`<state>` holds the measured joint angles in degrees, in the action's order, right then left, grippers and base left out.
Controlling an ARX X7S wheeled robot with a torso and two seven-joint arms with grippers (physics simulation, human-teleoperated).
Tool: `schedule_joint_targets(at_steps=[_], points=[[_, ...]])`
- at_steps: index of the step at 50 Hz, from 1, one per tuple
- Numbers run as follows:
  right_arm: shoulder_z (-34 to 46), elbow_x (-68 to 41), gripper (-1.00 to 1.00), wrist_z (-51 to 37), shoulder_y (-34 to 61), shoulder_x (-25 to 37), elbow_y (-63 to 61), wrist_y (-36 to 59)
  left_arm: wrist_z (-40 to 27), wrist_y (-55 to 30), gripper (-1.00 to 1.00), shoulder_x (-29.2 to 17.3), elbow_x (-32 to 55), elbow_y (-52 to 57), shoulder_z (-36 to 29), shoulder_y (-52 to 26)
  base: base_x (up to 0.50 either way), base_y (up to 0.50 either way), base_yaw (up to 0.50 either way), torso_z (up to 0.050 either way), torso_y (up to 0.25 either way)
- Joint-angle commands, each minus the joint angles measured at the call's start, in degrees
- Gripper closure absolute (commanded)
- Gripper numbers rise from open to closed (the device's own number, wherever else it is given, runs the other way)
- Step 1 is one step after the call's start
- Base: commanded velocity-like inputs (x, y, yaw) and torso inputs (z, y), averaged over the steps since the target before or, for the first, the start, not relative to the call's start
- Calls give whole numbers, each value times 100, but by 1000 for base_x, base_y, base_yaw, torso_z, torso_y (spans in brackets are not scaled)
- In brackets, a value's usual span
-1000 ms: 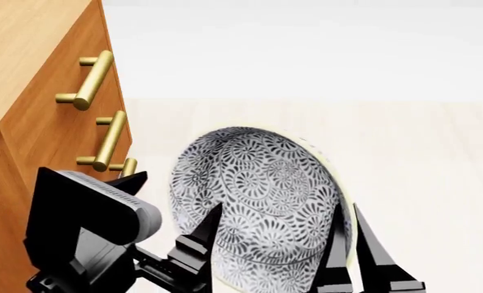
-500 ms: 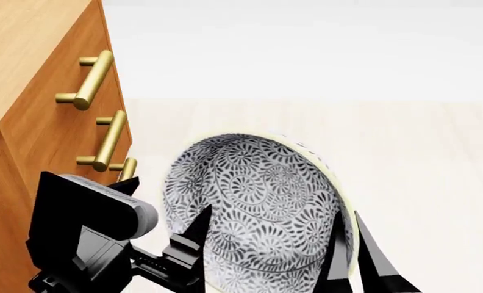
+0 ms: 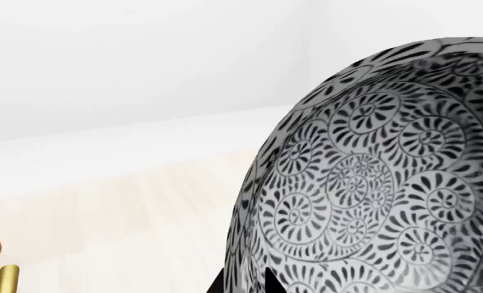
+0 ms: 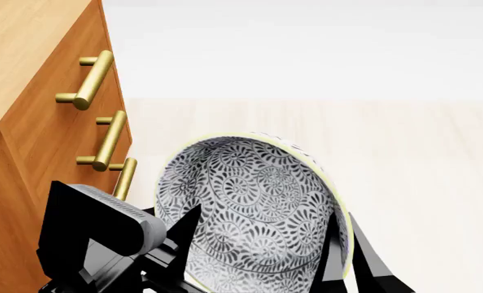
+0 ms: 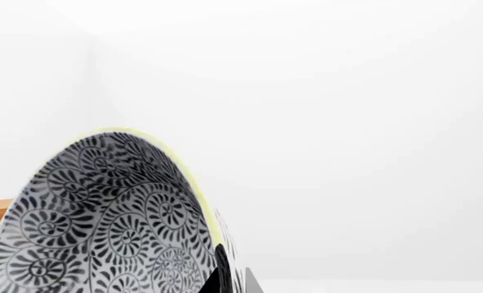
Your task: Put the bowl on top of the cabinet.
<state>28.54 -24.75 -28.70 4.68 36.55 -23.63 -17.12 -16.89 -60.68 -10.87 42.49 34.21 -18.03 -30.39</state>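
Observation:
The bowl (image 4: 250,207), white with a dense grey-black floral pattern and a pale rim, hangs in the air tilted, its inside facing the head view, just right of the cabinet's front. My left gripper (image 4: 183,235) is shut on the bowl's left rim and my right gripper (image 4: 349,256) on its right rim. In the left wrist view the bowl (image 3: 372,183) fills the right part of the frame and its wall sits between the left gripper's (image 3: 243,284) tips. The right gripper (image 5: 232,281) likewise pinches the bowl (image 5: 103,226) rim. The orange-brown cabinet (image 4: 38,128) stands at the left, with a lighter top.
Three brass bar handles (image 4: 91,79) stick out from the cabinet front toward the bowl; the lowest (image 4: 124,177) is close to the bowl's left rim. Pale wood floor (image 4: 421,159) stretches to the right, with a white wall behind it.
The bowl and both grippers have shifted a little left and down in the head view, nearer the cabinet's lowest handle. Both grips are unchanged.

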Motion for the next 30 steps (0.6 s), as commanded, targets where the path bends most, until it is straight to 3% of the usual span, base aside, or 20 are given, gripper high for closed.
schedule_joint_targets(at_steps=[1, 18, 19, 30], points=[[-143, 116, 100, 16, 33, -50, -74, 18, -223, -58, 100, -10, -532, -17, 163, -8, 0, 0, 0, 0, 0], [-182, -54, 100, -93, 70, -34, -67, 254, -344, -94, 100, -29, -407, 68, 229, -2, 0, 0, 0, 0, 1], [-151, -96, -100, -63, 89, -13, -80, 317, -351, -92, 100, -35, -402, 85, 232, 0, 0, 0, 0, 0, 0], [28, -127, -100, -121, 315, -7, -51, 951, -377, 28, 100, -104, -446, 27, 220, 55, 0, 0, 0, 1, 0]])
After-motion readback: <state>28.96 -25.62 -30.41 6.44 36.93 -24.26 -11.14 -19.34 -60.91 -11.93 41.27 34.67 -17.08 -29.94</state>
